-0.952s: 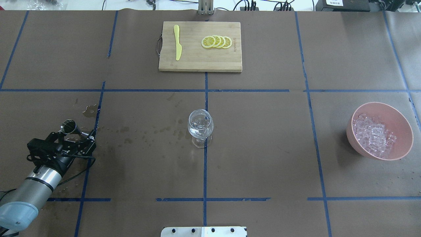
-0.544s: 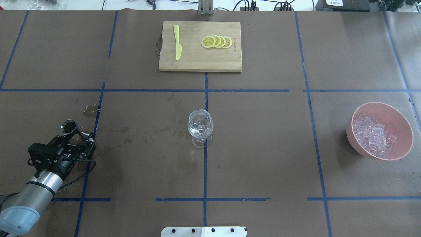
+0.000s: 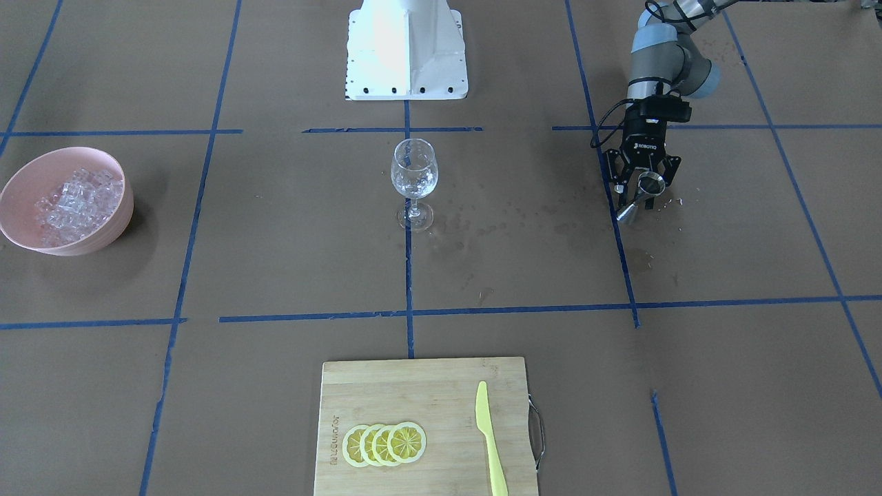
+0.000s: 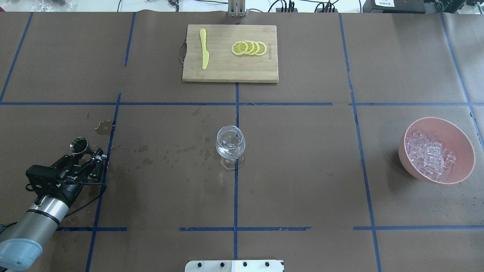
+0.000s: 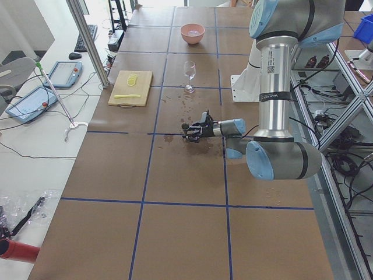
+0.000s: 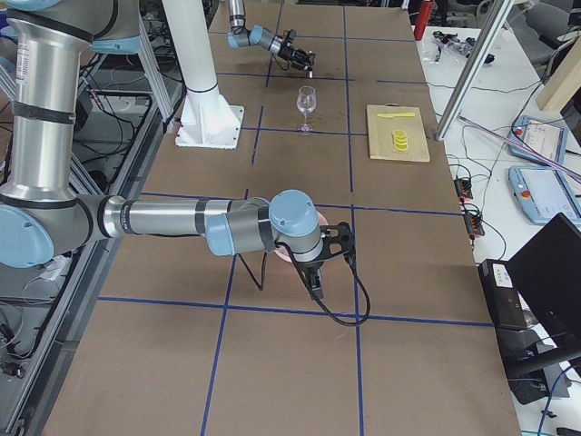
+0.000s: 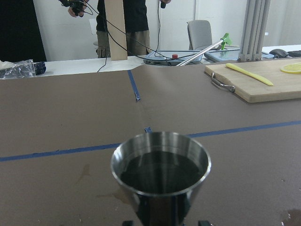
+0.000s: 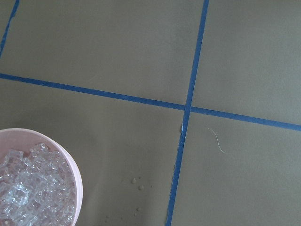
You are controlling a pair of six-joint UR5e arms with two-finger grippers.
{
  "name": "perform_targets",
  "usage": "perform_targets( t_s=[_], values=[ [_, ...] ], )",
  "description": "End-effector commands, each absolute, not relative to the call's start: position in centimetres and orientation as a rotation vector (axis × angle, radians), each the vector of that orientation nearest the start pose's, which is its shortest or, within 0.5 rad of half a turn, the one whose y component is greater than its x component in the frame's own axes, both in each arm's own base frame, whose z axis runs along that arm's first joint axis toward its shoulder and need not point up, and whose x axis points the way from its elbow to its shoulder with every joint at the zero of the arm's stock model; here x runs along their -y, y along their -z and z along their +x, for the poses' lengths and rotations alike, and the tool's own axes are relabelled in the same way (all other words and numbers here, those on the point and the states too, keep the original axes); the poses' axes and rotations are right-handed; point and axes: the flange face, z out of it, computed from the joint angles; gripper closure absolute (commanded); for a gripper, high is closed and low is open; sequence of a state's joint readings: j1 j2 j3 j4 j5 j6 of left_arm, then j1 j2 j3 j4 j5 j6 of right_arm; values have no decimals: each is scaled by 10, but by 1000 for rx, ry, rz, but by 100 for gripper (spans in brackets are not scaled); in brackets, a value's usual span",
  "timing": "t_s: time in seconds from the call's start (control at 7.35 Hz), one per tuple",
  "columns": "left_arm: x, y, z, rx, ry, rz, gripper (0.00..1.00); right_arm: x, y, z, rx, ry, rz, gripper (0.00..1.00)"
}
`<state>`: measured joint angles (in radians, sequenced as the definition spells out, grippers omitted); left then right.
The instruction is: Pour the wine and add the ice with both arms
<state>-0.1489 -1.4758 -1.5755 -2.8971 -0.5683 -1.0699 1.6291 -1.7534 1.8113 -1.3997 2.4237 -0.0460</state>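
Jigger (image 4: 79, 144) stands upright, mouth up, on the table's left side, its narrow waist between the left gripper (image 4: 90, 155) jaws. Right gripper's jaws cannot be told.

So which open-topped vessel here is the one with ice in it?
The pink bowl, heaped with ice. The stemmed glass and steel jigger show no cubes.

Table cover (image 4: 302, 158): matt brown paper, glossy blue tape lines. Jigger (image 7: 161, 172): polished metal, mirror-like. Glass (image 4: 230, 145): clear, plain. Bowl (image 4: 461, 143): matt pink plastic. Ice (image 4: 429, 155): clear, glassy. Board (image 4: 230, 68): pale bamboo, smooth. Knife (image 4: 204, 49): yellow plastic.
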Motion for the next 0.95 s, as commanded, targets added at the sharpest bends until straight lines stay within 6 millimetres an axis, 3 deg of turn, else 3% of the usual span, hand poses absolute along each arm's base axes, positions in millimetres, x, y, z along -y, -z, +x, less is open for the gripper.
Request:
perform_targets(
  t_s=[0.0,0.27,0.41,0.82],
  values=[
    [280,-543,393,-777,345,1180,44,422,-599,83,837,86,258,0],
    [280,-544,393,-768,351,1188,45,422,-600,83,837,85,257,0],
    [280,-546,393,-764,348,1187,51,422,-599,83,837,86,258,0],
    [277,-549,396,-763,338,1184,51,422,-599,83,837,86,258,0]
  ],
)
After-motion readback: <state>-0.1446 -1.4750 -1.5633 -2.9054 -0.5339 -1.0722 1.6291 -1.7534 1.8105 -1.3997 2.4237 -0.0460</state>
